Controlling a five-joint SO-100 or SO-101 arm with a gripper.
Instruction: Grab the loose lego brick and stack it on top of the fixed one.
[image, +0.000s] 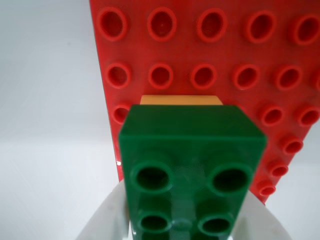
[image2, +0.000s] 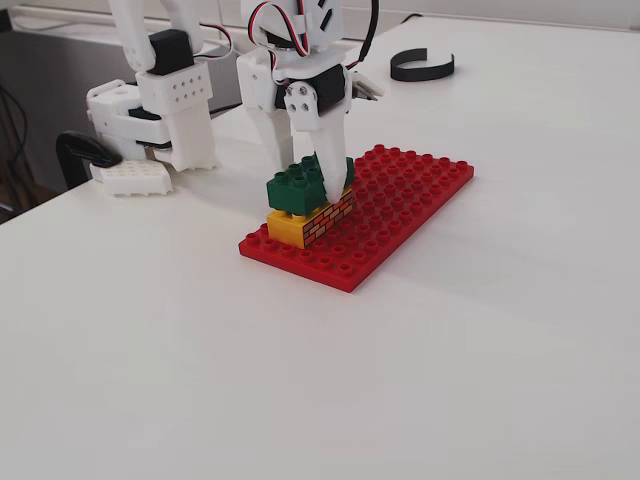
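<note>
The gripper (image2: 318, 190) is clamped on the loose lego brick (image2: 305, 185), white fingers on its two long sides, w/ the green brick sitting right on top of the fixed one (image2: 312, 220). Looks roughly lined up; whether the studs are fully seated can't be told from the fixed view. Grip from the sides prob. leaves the studded top free and lets the arm press straight down.

In the wrist view the green brick (image: 192, 150) fills the centre, only a thin yellow strip (image: 181, 100) of the lower brick peeking out past its far edge, so overlap seems close to full.

Yellow brick sits near the corner of the red baseplate (image2: 410, 195), which likely anchors it vs. the push.

Materials: all hard glossy plastic. Green brick plain-sided, round hollow studs on top. Yellow one carries a printed red-brown brick-wall pattern on its side. Baseplate flat, thin, rows of studs. Counter (image2: 480, 350) smooth, white, matte. Gripper fingers white, tapering to tips.
</note>
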